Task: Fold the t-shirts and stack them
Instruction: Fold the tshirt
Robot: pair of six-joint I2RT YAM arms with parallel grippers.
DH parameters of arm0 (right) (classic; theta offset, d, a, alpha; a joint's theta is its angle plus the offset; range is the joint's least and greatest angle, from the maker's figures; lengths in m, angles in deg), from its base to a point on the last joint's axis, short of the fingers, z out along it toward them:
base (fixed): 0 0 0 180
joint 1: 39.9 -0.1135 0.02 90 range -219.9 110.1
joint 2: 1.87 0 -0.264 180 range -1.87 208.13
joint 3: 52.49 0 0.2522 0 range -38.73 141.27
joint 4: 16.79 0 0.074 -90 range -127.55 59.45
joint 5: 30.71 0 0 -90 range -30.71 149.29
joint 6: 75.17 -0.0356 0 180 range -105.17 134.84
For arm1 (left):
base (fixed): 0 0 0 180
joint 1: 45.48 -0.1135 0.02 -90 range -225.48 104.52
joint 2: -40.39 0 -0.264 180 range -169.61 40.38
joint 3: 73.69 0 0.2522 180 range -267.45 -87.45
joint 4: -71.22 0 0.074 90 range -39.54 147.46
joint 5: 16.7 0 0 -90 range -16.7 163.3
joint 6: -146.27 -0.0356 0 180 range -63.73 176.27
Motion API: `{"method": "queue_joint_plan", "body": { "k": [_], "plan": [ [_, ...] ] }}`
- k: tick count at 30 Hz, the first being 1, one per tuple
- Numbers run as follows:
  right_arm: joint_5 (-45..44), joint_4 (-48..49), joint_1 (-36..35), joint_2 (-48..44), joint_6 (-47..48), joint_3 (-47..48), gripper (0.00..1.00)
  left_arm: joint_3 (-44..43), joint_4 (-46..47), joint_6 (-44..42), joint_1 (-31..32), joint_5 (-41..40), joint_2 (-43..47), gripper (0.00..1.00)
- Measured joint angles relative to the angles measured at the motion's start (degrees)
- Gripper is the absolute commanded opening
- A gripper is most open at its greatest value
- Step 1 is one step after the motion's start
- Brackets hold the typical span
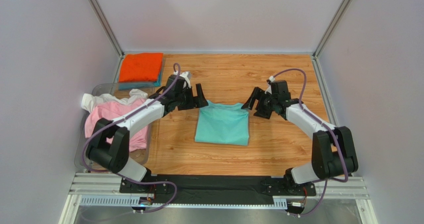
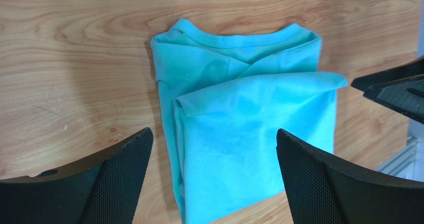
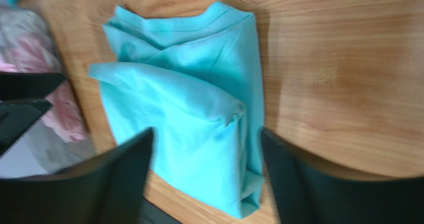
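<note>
The mint-green t-shirt (image 1: 222, 124) lies folded into a rectangle on the wooden table, collar at the far side; it also shows in the left wrist view (image 2: 244, 129) and the right wrist view (image 3: 189, 109). My left gripper (image 1: 195, 97) hovers open and empty above its far left corner, and its jaws stand wide apart in the left wrist view (image 2: 214, 177). My right gripper (image 1: 255, 102) hovers open and empty above its far right corner, jaws apart in the right wrist view (image 3: 206, 174). An orange t-shirt (image 1: 142, 67) lies folded on a teal-blue one (image 1: 158, 80) at the far left.
A clear plastic bin (image 1: 87, 134) at the left holds crumpled pink (image 1: 107, 115) and white (image 1: 112, 98) t-shirts. Grey walls enclose the table on three sides. A metal rail (image 1: 219, 186) runs along the near edge.
</note>
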Motion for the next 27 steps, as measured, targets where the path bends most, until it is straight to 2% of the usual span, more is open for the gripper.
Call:
{"method": "queue_joint_plan", "body": {
  "k": [7,11,16,27],
  "plan": [
    [0.2,-1.5,-0.6,-14.2,0.5,-1.7,1.00,2.7,0.4,0.3,1.8,1.8,11.1,1.00],
    [0.5,-1.4,-3.3,-17.1,0.3,-3.5,1.00,3.1,0.8,0.8,4.4,4.2,11.1,1.00],
    [1.0,-0.8,-5.0,-14.4,0.2,-4.7,1.00,3.3,3.0,1.5,4.8,6.5,7.2,1.00],
    [0.8,4.7,-5.0,0.7,0.4,-1.6,1.00,1.4,7.9,1.5,4.7,8.0,-8.9,1.00]
  ]
}}
